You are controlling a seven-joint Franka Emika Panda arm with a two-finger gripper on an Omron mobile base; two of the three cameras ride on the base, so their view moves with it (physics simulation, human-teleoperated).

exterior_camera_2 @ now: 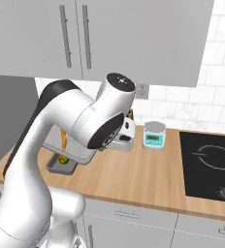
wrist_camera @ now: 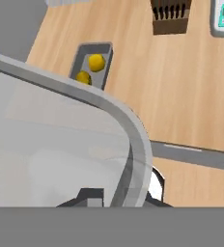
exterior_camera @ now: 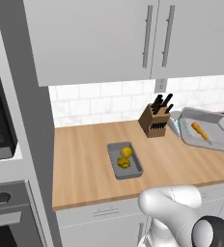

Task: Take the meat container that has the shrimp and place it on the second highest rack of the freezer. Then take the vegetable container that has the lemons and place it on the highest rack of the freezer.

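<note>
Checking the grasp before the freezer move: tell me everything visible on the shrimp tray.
The shallow grey rectangular tray with rounded corners is lifted off the wooden counter and tilted, at the right of the left base view. One long, nearly straight orange shrimp lies inside. The hand is shut on its rim; its pale translucent-looking wall fills the hand view.

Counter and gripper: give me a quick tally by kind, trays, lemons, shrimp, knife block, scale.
Trays: 2, lemon tray, shrimp tray
Lemons: 2
Shrimp: 1
Knife block: 1
Scale: 1
Total: 7
</note>
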